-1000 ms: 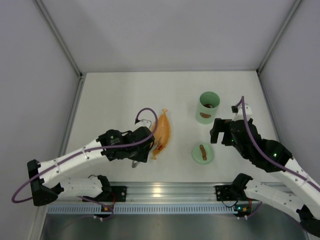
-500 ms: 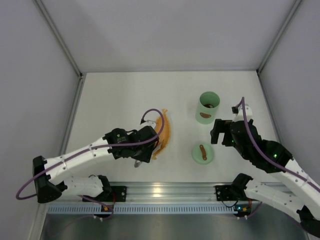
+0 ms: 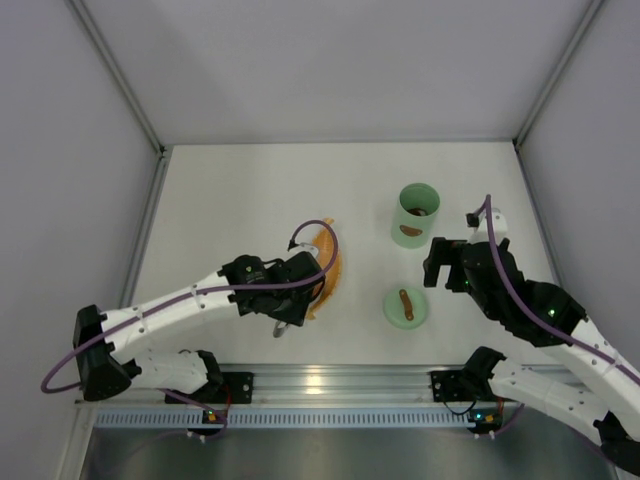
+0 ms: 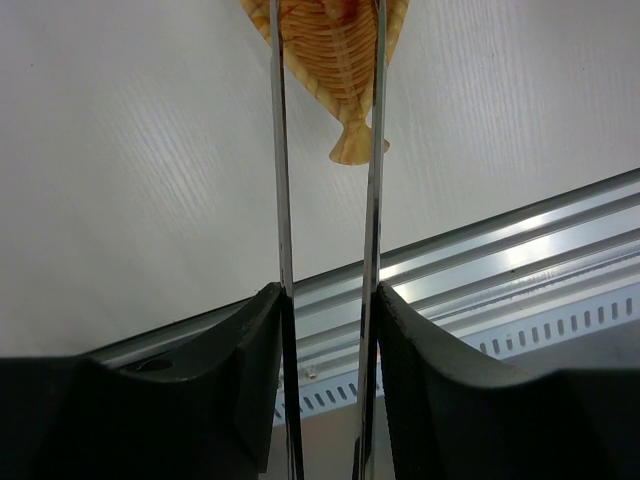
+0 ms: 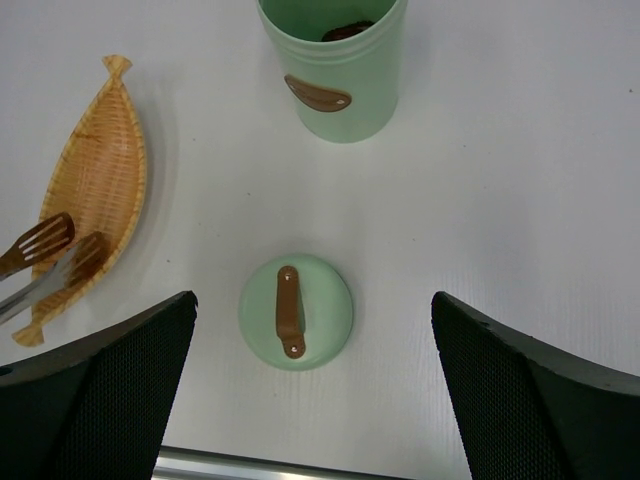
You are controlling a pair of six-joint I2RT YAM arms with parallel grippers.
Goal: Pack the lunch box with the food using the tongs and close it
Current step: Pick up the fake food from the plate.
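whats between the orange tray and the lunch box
Nothing: only bare table separates the orange tray from the lunch box, clearest in the right wrist view. The lid lies off that line, nearer the camera.

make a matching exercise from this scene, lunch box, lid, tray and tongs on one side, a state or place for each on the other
1 lunch box
2 lid
3 tray
4 tongs

a lying flat on the table, handle up
b gripped in the left hand
c standing upright and open
d orange, under the tong tips

Pairs: 1-c, 2-a, 3-d, 4-b
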